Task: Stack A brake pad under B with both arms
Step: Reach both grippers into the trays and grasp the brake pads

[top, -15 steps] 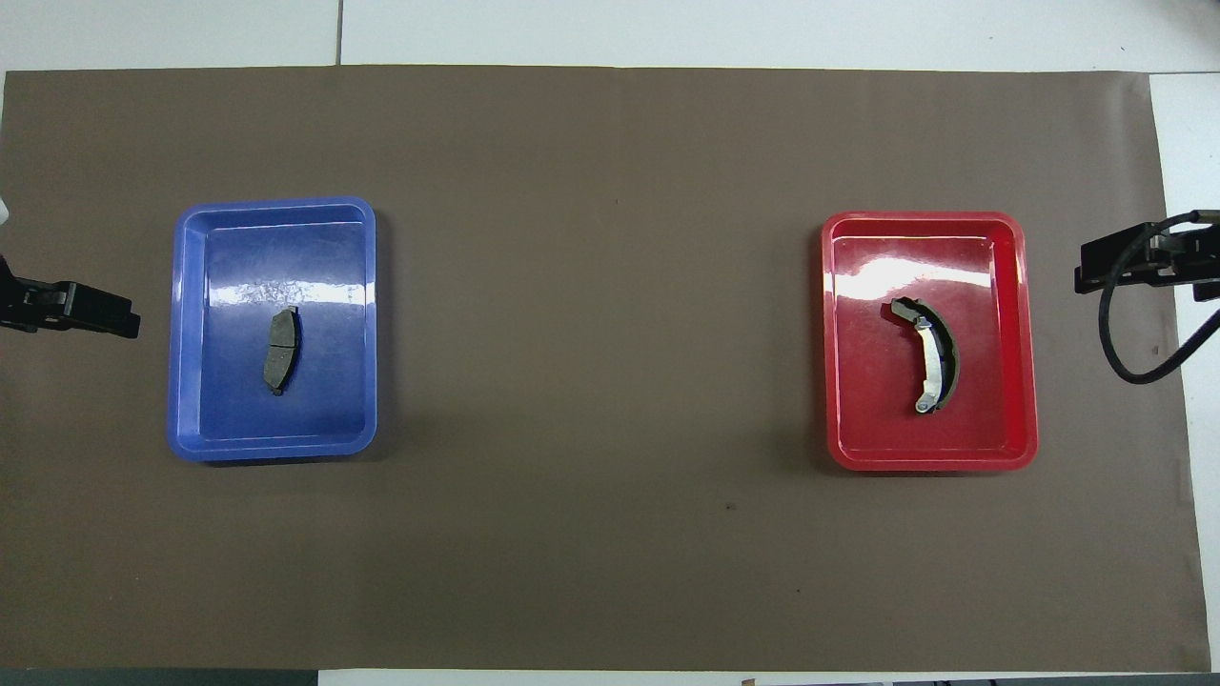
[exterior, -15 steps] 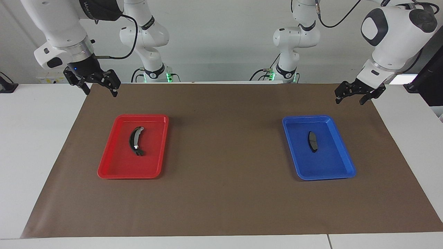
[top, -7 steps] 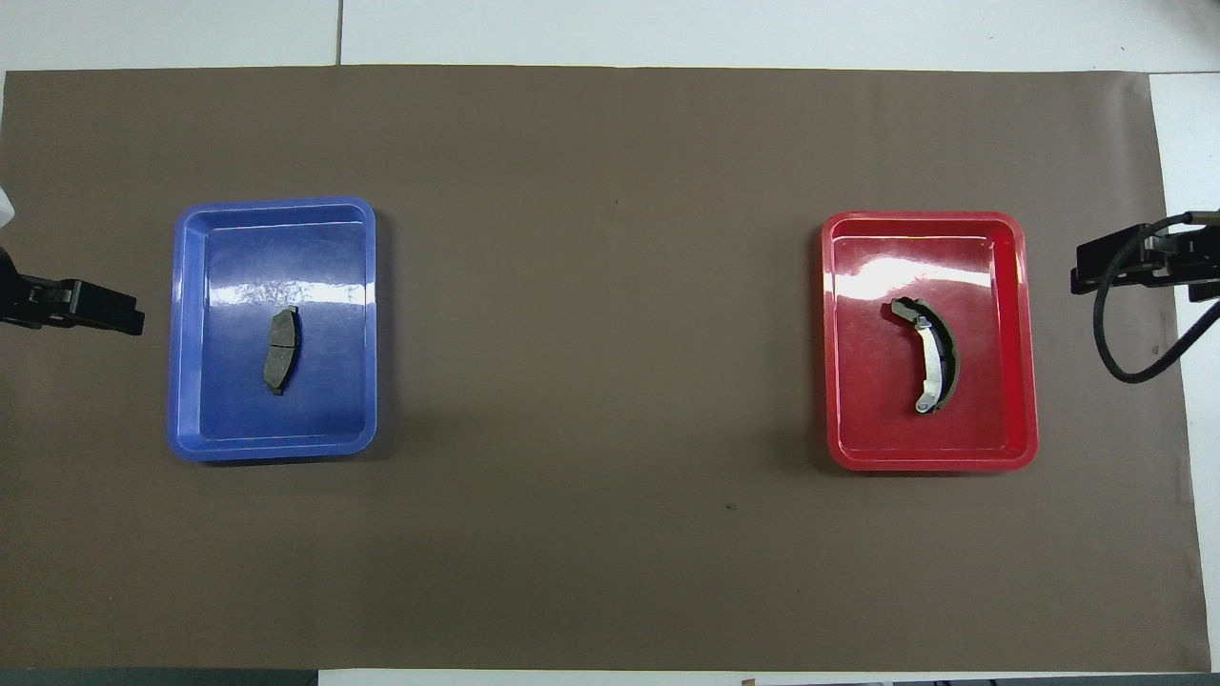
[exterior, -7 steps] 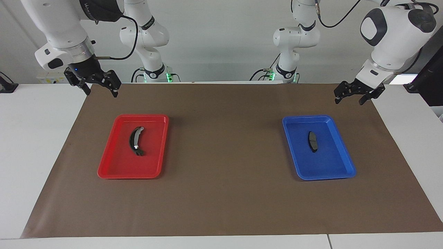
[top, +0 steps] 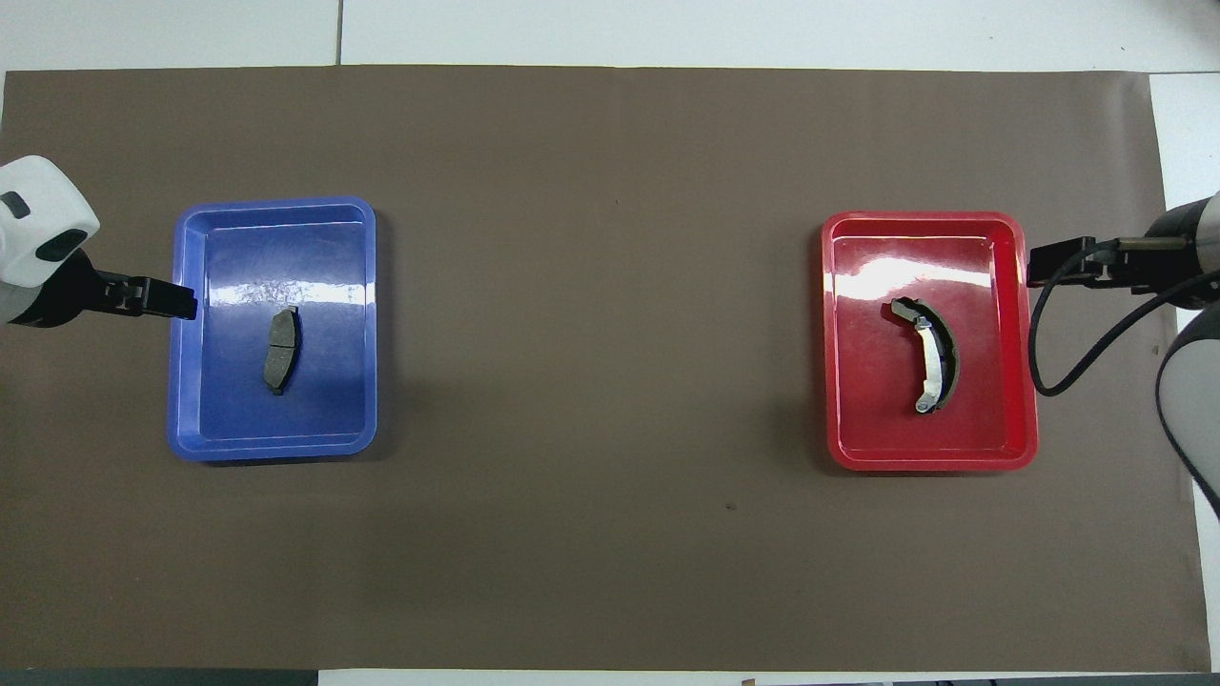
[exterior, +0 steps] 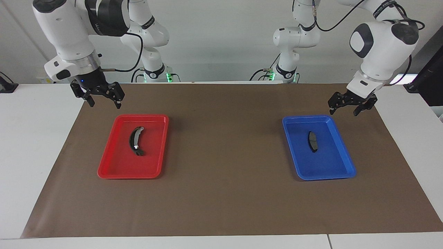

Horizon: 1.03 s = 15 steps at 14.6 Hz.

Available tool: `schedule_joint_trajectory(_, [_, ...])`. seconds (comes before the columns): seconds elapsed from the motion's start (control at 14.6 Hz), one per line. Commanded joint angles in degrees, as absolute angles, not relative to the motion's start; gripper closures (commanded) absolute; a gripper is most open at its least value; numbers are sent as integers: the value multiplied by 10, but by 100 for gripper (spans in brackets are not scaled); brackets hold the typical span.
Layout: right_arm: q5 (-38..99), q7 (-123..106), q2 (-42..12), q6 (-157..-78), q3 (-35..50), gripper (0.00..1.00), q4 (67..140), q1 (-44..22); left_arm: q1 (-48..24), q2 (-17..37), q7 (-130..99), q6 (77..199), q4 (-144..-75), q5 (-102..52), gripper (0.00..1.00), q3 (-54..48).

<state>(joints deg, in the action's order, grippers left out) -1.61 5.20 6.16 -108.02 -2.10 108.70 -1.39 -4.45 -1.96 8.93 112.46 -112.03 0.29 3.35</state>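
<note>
So far nothing is grasped, and both pieces lie apart in separate trays.

Facing view: the right gripper (exterior: 104,98) hangs with its fingers spread and empty over the brown mat (exterior: 225,193), just off the robot-side edge of the red tray (exterior: 110,171). B (exterior: 135,140) lies flat in that tray, below this gripper and a little toward the table's middle. The left gripper (exterior: 350,106) hangs likewise, fingers apart and empty, above the robot-side corner of the blue tray (exterior: 346,171). The pad (exterior: 313,141) lies in that tray, below this gripper and toward the table's middle.

Overhead view: the left gripper (top: 157,300) shows over the outer rim of the blue tray (top: 276,448), with the pad (top: 280,351) a short way inward from it. The right gripper (top: 1058,262) sits at the outer rim of the red tray (top: 929,462), with B (top: 929,354) inward and slightly toward the robots.

My reading is that this is the approach step. Next each gripper must move in over its piece, drop and close across the narrow width; then the pad should be set down first and B laid on top.

The mat covers most of a white table (exterior: 34,145), with ample bare mat between the trays for stacking. Behind the arms stands a plain pale wall, with cables trailing at the bases.
</note>
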Motion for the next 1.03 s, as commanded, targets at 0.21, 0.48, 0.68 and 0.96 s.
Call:
schedule_joint_trajectory(0.21, [17, -52, 45, -1219, -18, 1, 1236, -14, -61, 19, 88, 1300, -1240, -4, 1, 36])
schedule_joint_trajectory(0.48, [19, -108, -8, -1331, -19, 1, 1287, -6, -66, 57, 94, 1396, -1288, -4, 3, 36])
schedule_joint_trajectory(0.68, [19, -141, -41, -1381, -19, 1, 1307, 5, -67, 69, 97, 1419, -1316, -4, 4, 36])
schedule_joint_trajectory(0.96, [19, -148, -65, -1393, -19, 1, 1315, 5, -76, 89, 90, 1430, -1314, -4, 46, 36])
